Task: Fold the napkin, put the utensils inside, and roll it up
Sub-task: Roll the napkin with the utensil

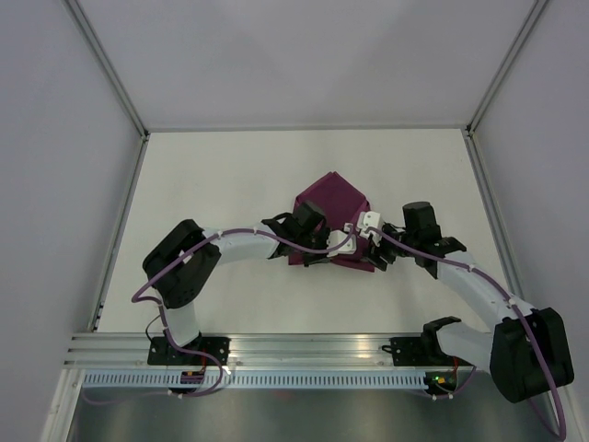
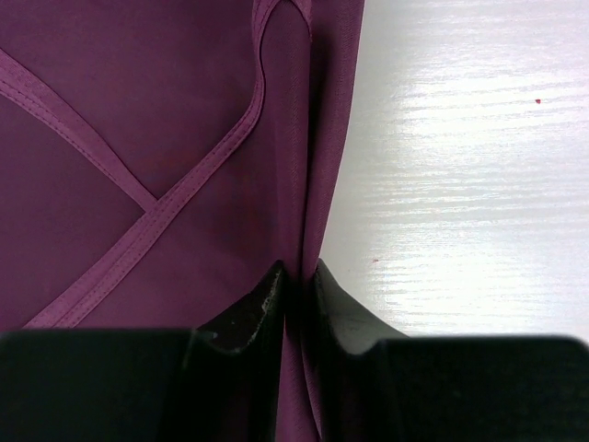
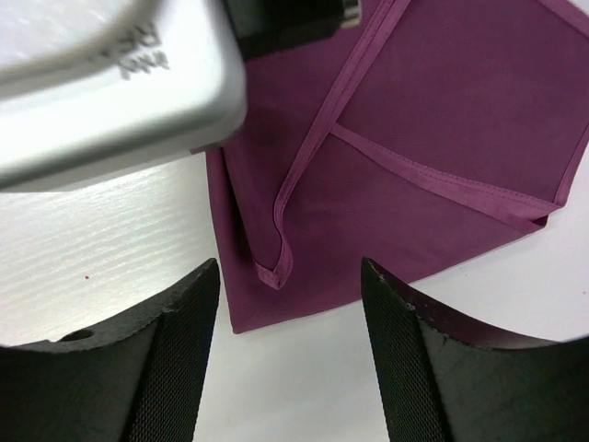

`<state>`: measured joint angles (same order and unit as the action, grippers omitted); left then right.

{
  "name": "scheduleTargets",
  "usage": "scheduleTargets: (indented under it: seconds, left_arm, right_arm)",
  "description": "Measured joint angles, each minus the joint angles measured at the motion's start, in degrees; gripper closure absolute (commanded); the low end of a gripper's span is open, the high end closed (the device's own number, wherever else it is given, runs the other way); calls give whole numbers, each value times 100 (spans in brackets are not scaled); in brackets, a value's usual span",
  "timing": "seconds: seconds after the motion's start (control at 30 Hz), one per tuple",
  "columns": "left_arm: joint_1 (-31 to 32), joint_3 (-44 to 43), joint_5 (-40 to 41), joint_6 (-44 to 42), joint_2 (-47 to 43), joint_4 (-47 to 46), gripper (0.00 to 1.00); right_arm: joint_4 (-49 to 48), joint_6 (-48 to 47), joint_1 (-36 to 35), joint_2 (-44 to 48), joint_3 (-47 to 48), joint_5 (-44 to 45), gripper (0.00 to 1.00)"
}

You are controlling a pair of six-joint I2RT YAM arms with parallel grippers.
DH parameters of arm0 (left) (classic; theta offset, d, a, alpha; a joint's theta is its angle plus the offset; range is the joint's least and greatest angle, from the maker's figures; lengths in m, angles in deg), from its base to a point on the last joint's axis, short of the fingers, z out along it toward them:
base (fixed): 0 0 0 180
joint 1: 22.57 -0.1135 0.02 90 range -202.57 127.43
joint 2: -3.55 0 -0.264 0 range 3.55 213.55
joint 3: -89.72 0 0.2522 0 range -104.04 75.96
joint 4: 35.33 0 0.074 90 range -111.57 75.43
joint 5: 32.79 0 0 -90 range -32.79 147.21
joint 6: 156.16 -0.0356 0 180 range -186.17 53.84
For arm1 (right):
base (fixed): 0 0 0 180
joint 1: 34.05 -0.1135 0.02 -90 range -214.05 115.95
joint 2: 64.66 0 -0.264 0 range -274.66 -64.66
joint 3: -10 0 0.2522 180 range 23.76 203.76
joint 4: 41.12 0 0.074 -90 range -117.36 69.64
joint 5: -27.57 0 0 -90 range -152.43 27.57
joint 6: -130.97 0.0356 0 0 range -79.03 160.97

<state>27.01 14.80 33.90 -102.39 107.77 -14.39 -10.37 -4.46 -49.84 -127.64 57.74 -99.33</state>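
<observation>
The magenta-purple napkin point(image 1: 331, 197) lies folded on the white table, its hemmed edges crossing on top point(image 2: 138, 138). My left gripper point(image 1: 313, 255) sits low at the napkin's near edge. Its jaws point(image 2: 296, 276) stand close together with an upright fold of the cloth pinched between them. My right gripper point(image 1: 379, 261) hovers just right of the napkin, open and empty point(image 3: 290, 276), with a folded corner of the napkin point(image 3: 414, 138) lying beyond its fingertips. The utensils are out of view.
The left wrist's silver housing point(image 3: 110, 83) fills the upper left of the right wrist view, close to my right gripper. White walls enclose the table point(image 1: 230, 175) at the back and both sides. A metal rail point(image 1: 276, 350) runs along the near edge.
</observation>
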Motion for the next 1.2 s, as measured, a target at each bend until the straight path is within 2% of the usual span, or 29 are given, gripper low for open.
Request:
scheduleTargets:
  seconds: [0.17,0.4,0.63,0.73,0.87,1.03,1.2]
  left_arm:
    - [0,85,20,7,0,-44,76]
    - [-2,98,20,9,0,-59,80]
    - [-13,138,13,87,0,-131,59]
    - [-50,160,11,140,0,-166,54]
    - [-149,168,-24,256,-50,-190,51]
    - [-387,179,-177,562,-247,-310,51]
    - [-680,212,-289,914,-695,-492,51]
  right_arm:
    - [-37,15,-2,-151,2,52,32]
    - [-210,0,-136,188,-131,87,32]
    - [-358,-96,-308,249,-374,243,32]
    - [-380,-94,-313,262,-374,273,31]
    - [-352,-72,-313,236,-356,271,33]
    - [-236,175,-313,-337,52,269,43]
    - [-245,424,-313,-802,439,267,42]
